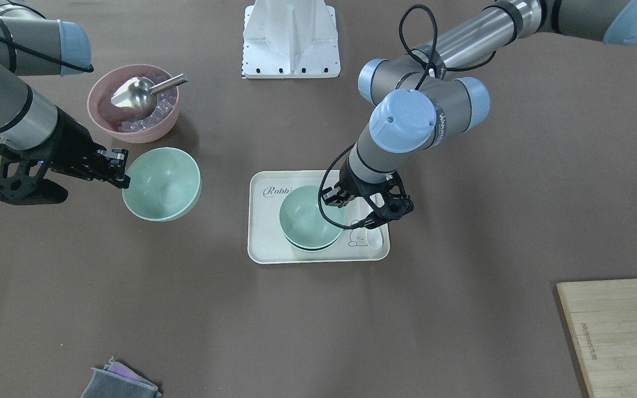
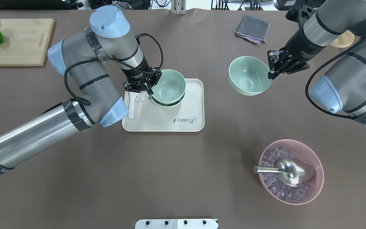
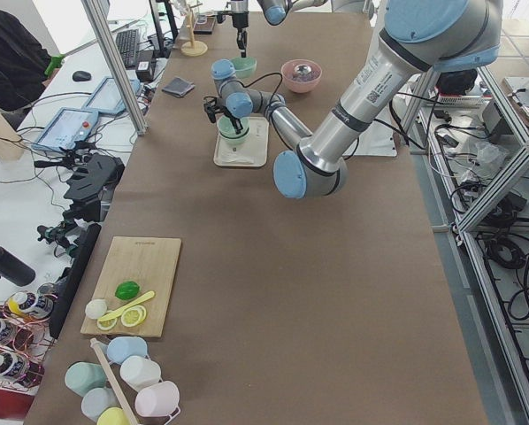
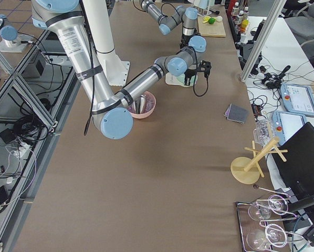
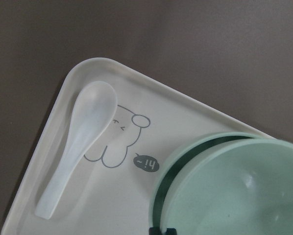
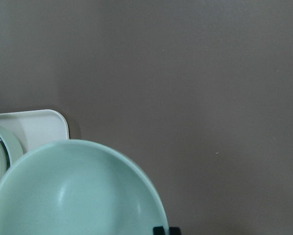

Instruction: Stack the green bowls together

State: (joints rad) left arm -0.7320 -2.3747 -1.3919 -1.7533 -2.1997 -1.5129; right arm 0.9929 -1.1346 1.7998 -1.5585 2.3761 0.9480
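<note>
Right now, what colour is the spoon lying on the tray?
The spoon is translucent white, clearest in the left wrist view.

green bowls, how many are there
3. Top green bowl, in the left claw, nests in the bottom green bowl on the tray; third green bowl is off the tray, in the right claw. None seems hidden.

A white tray is sitting mid-tabletop, carrying a pale spoon beside a printed cartoon. A pink bowl is holding a metal scoop over clear pieces, possibly ice. A grey cloth and a wooden cutting board are lying along the far edge.
</note>
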